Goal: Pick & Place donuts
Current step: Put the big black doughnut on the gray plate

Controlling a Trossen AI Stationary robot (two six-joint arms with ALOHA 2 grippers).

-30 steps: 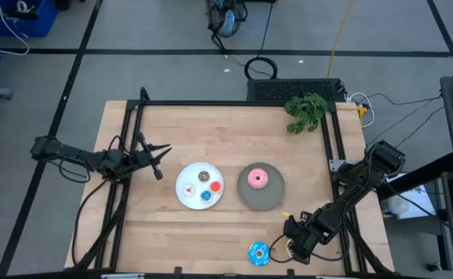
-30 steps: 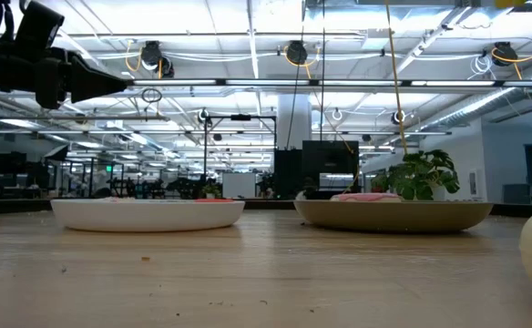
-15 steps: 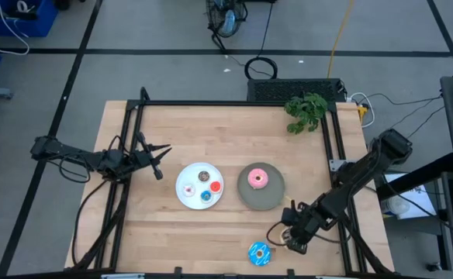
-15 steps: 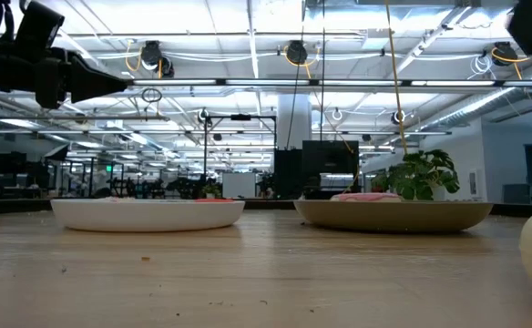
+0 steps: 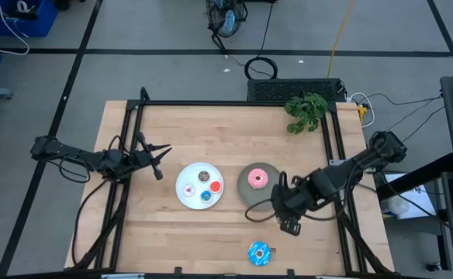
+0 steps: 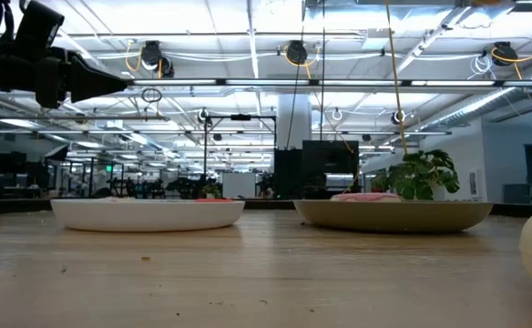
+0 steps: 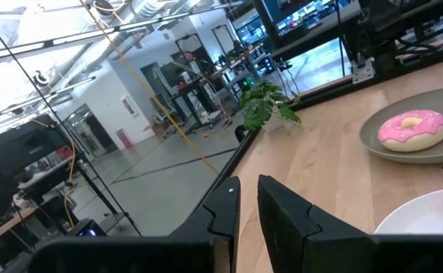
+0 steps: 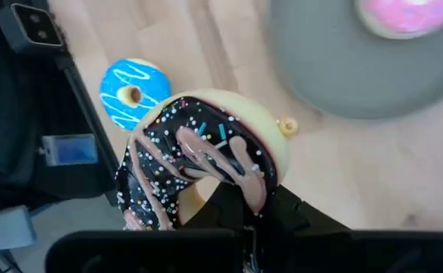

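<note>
Right end effector (image 5: pixel 283 211) clamped, raised

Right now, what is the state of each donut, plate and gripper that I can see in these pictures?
Chocolate sprinkled donut: clamped in the right gripper, lifted off the table.
Right gripper: shut on that donut, beside the grey plate.
Pink donut: lying on the grey plate.
Blue sprinkled donut: lying loose on the table near its front edge.
White plate: holding four small donuts.
Left gripper: nearly shut, empty, waiting at the left.
</note>
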